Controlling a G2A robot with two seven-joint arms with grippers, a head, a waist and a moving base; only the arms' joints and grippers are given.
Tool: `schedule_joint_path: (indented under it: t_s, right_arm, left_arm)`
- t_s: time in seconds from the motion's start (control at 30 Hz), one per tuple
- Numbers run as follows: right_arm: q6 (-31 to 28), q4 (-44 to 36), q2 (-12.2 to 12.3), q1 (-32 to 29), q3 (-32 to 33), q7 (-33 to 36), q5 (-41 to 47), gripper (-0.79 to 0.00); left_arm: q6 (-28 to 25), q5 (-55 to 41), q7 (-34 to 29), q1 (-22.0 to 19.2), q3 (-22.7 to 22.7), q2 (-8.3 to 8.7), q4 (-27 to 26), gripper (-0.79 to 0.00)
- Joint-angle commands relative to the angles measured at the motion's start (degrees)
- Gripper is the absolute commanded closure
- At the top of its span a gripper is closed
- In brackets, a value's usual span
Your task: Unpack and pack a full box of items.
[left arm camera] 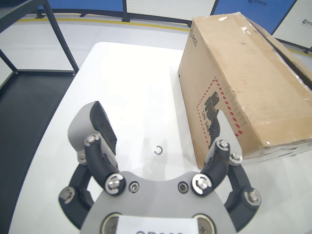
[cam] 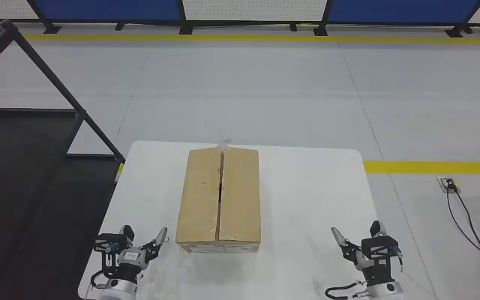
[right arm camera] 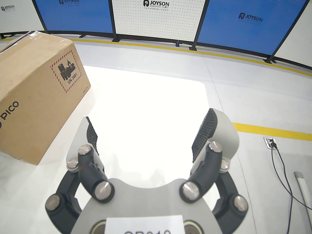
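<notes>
Box closed, centred on table — untouched

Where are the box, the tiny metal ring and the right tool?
box (cam: 202,196), top view, on one closed top flap.
metal ring (left arm camera: 161,149), left wrist view, on its curved wire.
right tool (right arm camera: 150,122), right wrist view, midway between its open fingertips.

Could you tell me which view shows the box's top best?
The top view: the box shows its whole top and seam. The left wrist view shows the top aslant and cut off; the right wrist view, mostly sides.
</notes>
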Motion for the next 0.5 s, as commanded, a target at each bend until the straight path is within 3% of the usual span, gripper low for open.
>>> schedule_joint_path:
  t_s: [0.0, 0.03, 0.1, 0.13, 0.47]
  right_arm:
    - [-0.3, 0.5, -0.2, 0.5, -0.6, -0.7, 0.5, -0.785]
    - [-0.2, 0.8, -0.2, 0.6, -0.8, -0.9, 0.6, -0.785]
    - [-0.4, 1.2, -0.3, 0.7, -1.2, -1.3, 0.6, -0.785]
    - [-0.4, 1.3, -0.4, 0.7, -1.2, -1.4, 0.5, -0.785]
    - [-2.4, 1.6, -0.5, 0.1, -0.6, -1.8, 0.1, -0.785]
  left_arm:
    - [1.6, 1.8, -0.2, -1.1, 1.6, -0.22, 0.9, -0.785]
    - [2.1, 2.8, -0.3, -1.6, 2.5, -0.33, 1.4, -0.785]
    - [2.8, 4.6, -0.6, -2.4, 4.0, -0.5, 2.4, -0.326]
    - [3.0, 5.5, -0.6, -2.8, 4.5, -0.56, 2.8, -0.025]
    - [1.4, 8.9, -0.1, -2.5, 6.3, -0.82, 2.9, 0.0]
